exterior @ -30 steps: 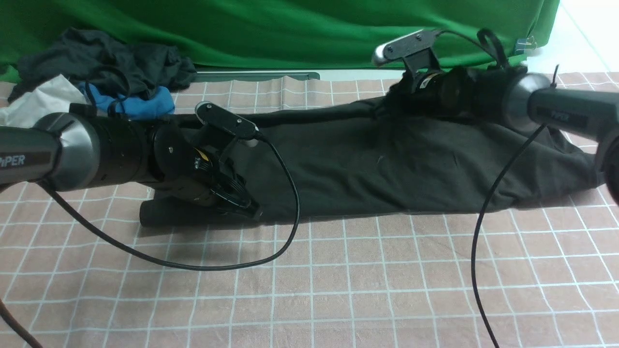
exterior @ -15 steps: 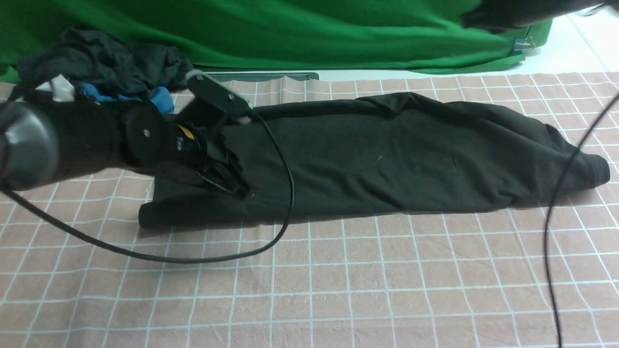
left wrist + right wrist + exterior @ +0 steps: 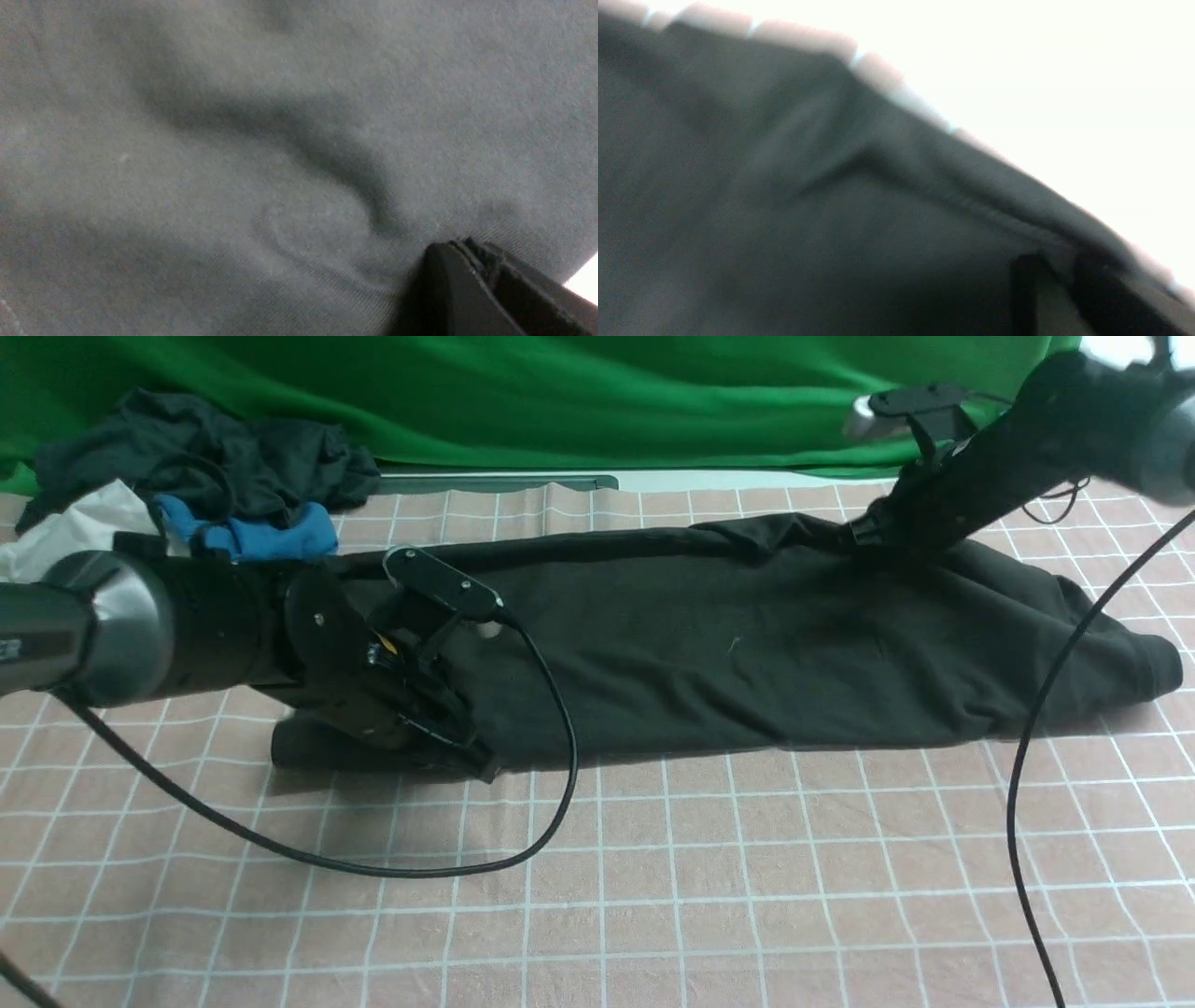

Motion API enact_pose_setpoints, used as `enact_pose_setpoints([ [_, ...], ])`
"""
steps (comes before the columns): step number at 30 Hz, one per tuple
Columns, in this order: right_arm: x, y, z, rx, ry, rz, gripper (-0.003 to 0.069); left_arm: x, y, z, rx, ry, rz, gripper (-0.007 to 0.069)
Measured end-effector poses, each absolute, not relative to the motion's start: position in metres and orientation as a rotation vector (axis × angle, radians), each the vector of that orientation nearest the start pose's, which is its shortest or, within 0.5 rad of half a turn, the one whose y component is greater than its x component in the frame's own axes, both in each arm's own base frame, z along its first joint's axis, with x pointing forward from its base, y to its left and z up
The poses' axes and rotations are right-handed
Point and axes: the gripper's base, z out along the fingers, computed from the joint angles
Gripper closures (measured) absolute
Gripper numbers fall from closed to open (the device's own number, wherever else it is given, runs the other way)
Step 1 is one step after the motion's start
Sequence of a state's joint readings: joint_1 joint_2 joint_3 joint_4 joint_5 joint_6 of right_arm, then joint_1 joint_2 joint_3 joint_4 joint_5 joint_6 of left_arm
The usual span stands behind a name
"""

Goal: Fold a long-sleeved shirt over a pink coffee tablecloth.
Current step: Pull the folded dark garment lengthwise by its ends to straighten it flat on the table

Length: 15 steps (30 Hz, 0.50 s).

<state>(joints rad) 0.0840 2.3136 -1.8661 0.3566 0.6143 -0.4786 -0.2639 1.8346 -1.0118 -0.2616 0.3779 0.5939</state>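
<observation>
Shirt (image 3: 747, 644) stretched across tablecloth (image 3: 653, 896)
Left gripper (image 3: 478, 762) is clamped shut at its hem; right gripper (image 3: 859, 536) is part open.

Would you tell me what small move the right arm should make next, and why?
Probably close the right gripper on the long-sleeved shirt: its tips sit at the far edge, while the left gripper is shut at the other end.

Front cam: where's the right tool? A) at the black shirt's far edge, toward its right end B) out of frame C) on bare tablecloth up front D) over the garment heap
A: the right tool is down at the far edge of the long-sleeved shirt, far from the garment heap.
</observation>
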Motion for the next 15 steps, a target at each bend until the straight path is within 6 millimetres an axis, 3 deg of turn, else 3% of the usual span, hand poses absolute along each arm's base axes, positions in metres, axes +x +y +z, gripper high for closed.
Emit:
enact_pose_setpoints([
  [4,0.529,0.032,0.171,-0.319,2.283,0.060,0.0558,0.342,-0.099,0.149,0.838,2.529,-0.085,0.0607],
  [6,0.531,0.022,0.172,-0.293,2.264,0.037,0.0558,0.342,-0.099,0.148,0.849,2.525,-0.077,0.0606],
  [9,0.529,-0.014,0.188,-0.160,2.266,0.030,0.0554,0.343,-0.099,0.150,0.858,2.515,-0.067,0.0606],
  [11,0.518,-0.038,0.212,-0.122,2.306,0.033,0.0554,0.342,-0.098,0.155,0.855,2.501,-0.065,0.0606],
  [12,0.516,-0.037,0.215,-0.125,2.309,0.036,0.0554,0.342,-0.098,0.157,0.854,2.498,-0.065,0.0606],
  [13,0.501,-0.049,0.240,-0.128,2.353,0.039,0.0550,0.338,-0.098,0.164,0.853,2.489,-0.070,0.0606],
  [15,0.474,-0.062,0.268,-0.142,2.446,0.041,0.0529,0.329,-0.101,0.187,0.854,2.437,-0.079,0.0606],
])
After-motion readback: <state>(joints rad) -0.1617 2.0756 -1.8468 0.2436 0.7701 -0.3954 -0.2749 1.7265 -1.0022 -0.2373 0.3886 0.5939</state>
